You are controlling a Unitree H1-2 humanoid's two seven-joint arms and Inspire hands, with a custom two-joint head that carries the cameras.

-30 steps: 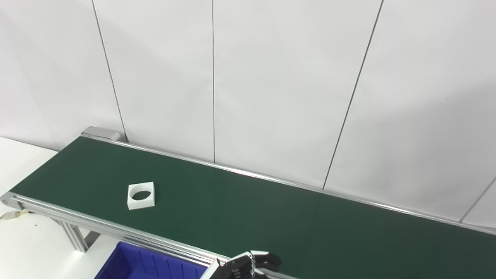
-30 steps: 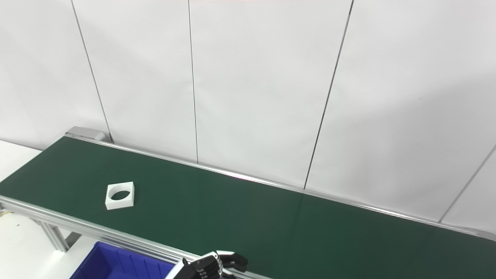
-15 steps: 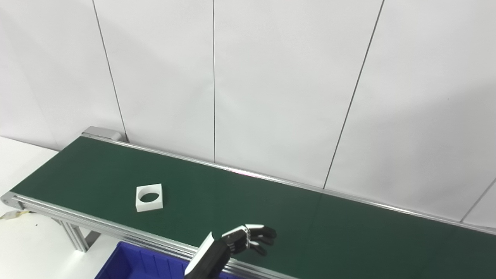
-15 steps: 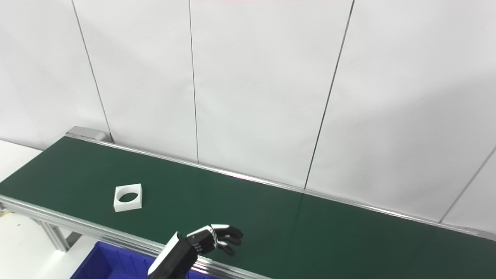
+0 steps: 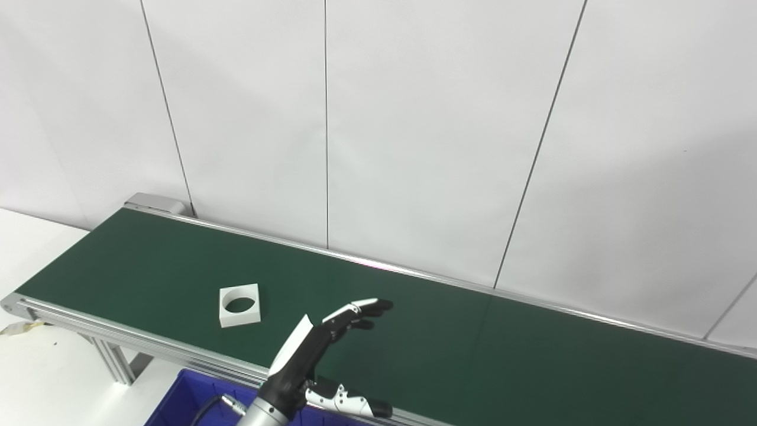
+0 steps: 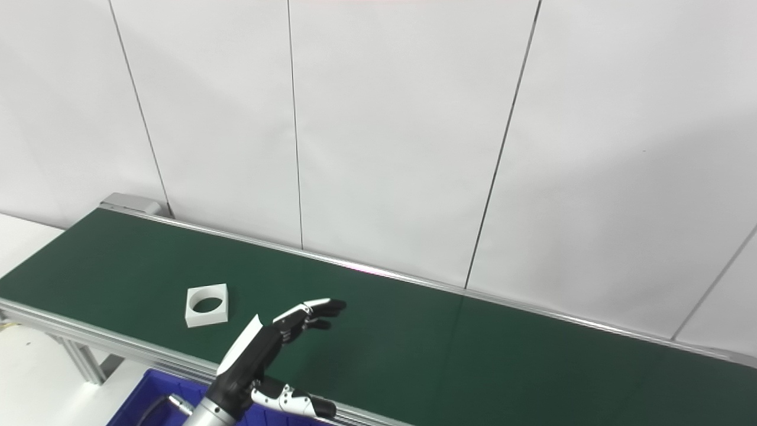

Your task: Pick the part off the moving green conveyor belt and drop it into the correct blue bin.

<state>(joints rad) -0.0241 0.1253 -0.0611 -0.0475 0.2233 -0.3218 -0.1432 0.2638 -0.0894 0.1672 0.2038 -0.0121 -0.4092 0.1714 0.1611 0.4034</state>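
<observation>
A white square part (image 5: 239, 305) with a round hole lies flat on the green conveyor belt (image 5: 461, 343), towards its left end. My left hand (image 5: 322, 346) is raised over the belt's near side, to the right of the part and apart from it. Its fingers (image 5: 359, 308) are stretched out and its thumb (image 5: 349, 404) is spread wide, so the hand is open and empty. The hand also shows in the right eye view (image 6: 278, 343), as does the part (image 6: 206, 305). My right hand is not in view.
A blue bin (image 5: 189, 402) stands below the belt's near rail at the bottom edge, partly hidden by my left arm. A white panelled wall (image 5: 414, 118) rises just behind the belt. A white tabletop (image 5: 35, 367) lies at the left.
My left hand has risen from the bottom edge, moved out over the belt and opened its fingers. The white part has ridden to the right on the belt.
</observation>
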